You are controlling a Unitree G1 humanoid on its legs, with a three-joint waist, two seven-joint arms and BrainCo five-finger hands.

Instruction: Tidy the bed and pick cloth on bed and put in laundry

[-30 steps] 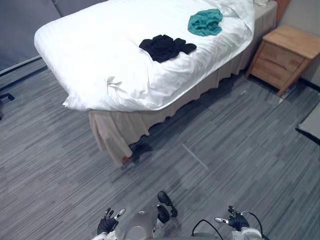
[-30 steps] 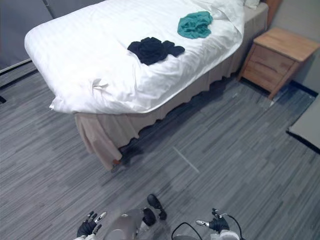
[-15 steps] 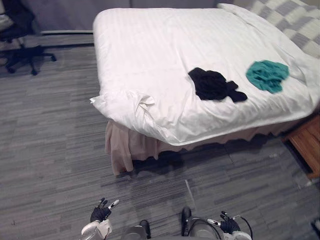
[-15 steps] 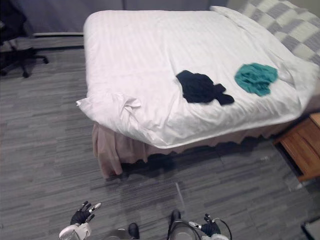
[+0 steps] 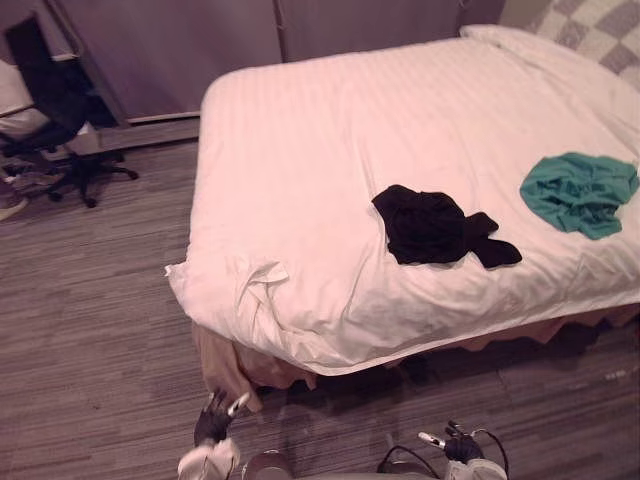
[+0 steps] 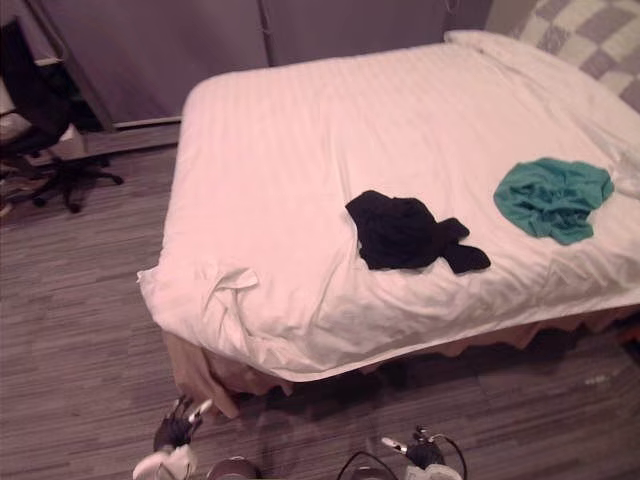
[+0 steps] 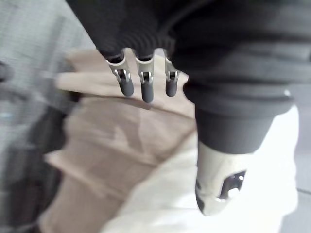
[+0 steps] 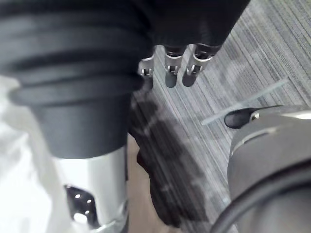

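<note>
A black cloth [image 5: 437, 226] lies crumpled near the middle of the white bed [image 5: 330, 170], toward the near side. A teal cloth [image 5: 580, 192] lies further right on the same cover. The cover's near left corner [image 5: 255, 285] is bunched and wrinkled. My left hand [image 5: 214, 425] hangs low by the bed's near corner, fingers [image 7: 146, 86] relaxed and holding nothing. My right hand [image 5: 458, 446] hangs low over the floor at the bottom, fingers [image 8: 171, 75] straight and empty. Both hands are well short of the cloths.
A beige bed skirt [image 5: 225, 365] hangs under the cover at the near corner. A black office chair [image 5: 55, 110] stands at the far left, with a person's shoe beside it. Checked pillows [image 5: 590, 20] lie at the bed's far right end. Grey carpet [image 5: 90, 330] runs along the bed.
The whole view has shifted as the camera moved closer and to the left of the bed; the bedside table has left the picture. Both hands still hang low and empty.
</note>
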